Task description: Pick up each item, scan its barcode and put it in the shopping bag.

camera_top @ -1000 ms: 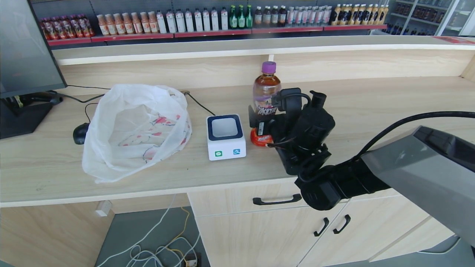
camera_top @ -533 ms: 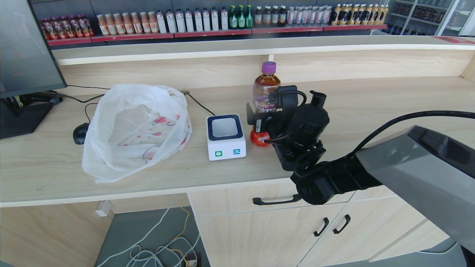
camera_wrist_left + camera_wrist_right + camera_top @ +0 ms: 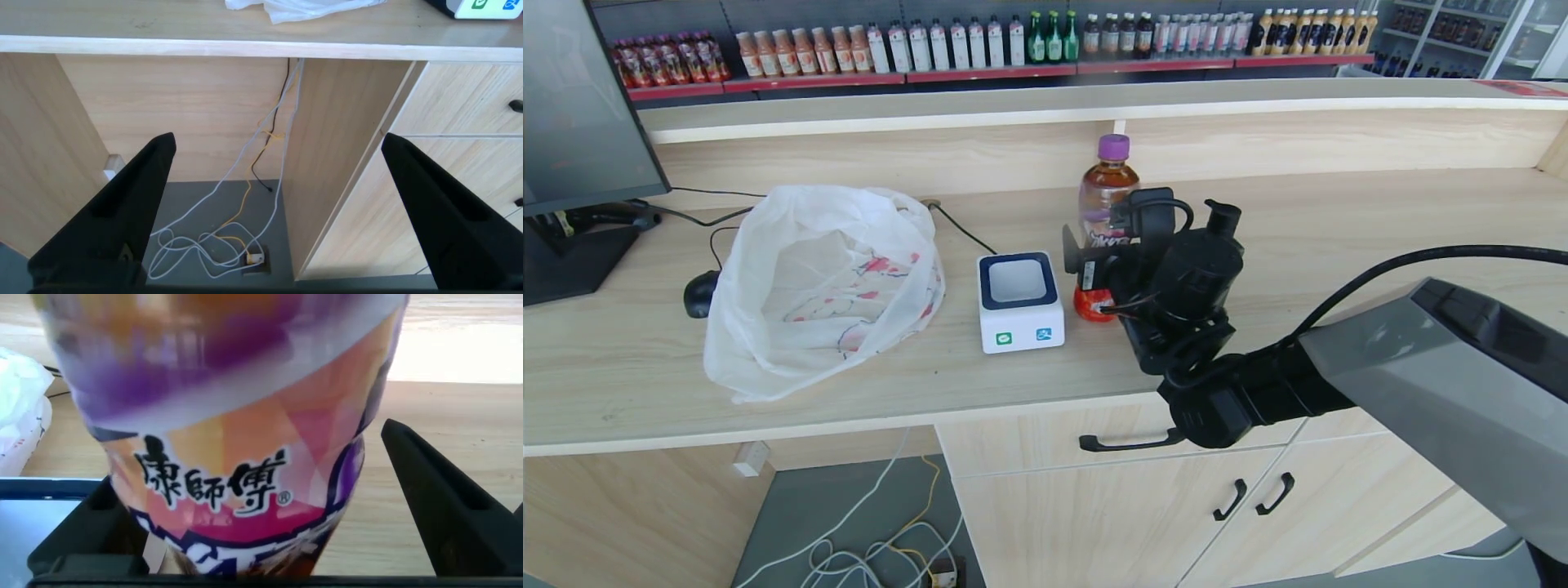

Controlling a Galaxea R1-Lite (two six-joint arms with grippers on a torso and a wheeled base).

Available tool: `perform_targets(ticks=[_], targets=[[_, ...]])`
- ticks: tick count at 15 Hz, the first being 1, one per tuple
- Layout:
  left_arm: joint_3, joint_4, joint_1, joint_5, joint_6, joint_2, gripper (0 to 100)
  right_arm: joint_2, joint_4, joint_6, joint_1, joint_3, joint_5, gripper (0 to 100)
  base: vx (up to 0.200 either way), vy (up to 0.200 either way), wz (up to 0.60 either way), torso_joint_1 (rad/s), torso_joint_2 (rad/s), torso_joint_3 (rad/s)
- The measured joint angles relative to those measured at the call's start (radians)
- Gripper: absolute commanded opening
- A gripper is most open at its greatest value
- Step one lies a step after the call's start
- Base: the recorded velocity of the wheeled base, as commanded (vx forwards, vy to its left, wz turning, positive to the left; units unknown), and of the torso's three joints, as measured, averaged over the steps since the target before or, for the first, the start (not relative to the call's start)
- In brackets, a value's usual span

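A tea bottle (image 3: 1107, 186) with a purple cap stands upright on the wooden counter (image 3: 1339, 237), just right of the white scanner box (image 3: 1019, 300). My right gripper (image 3: 1096, 265) is open at the bottle's lower half, one finger on each side of it. In the right wrist view the bottle's label (image 3: 233, 449) sits close between the two fingers (image 3: 445, 506). A white plastic shopping bag (image 3: 817, 278) lies open to the left of the scanner. My left gripper (image 3: 276, 163) hangs open and empty in front of the counter's front edge.
A black mouse (image 3: 698, 294) and a monitor (image 3: 580, 106) stand at the counter's left end, with cables behind the bag. A raised ledge (image 3: 1094, 114) runs along the back. Drawers with handles (image 3: 1131, 443) are below, and loose cables (image 3: 221, 245) lie on the floor.
My right arm has moved a little forward and left, bringing its fingers farther along the bottle's sides. The bottle, bag and scanner have stayed put.
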Motion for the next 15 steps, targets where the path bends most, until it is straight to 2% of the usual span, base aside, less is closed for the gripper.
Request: perform_targets(ticks=[2, 3, 15], targets=[[0.000, 0.000, 0.000, 0.000, 0.000, 0.000, 100, 0.000, 0.000, 0.000, 0.000, 0.000, -0.001, 100, 0.000, 0.000, 0.00, 0.000, 0.00, 0.000], [0.000, 0.000, 0.000, 0.000, 0.000, 0.000, 100, 0.000, -0.001, 0.000, -0.001, 0.000, -0.001, 0, 0.000, 0.000, 0.00, 0.000, 0.00, 0.000], [0.000, 0.000, 0.000, 0.000, 0.000, 0.000, 100, -0.034, -0.008, 0.000, 0.001, -0.015, -0.001, 0, 0.000, 0.000, 0.00, 0.000, 0.00, 0.000]])
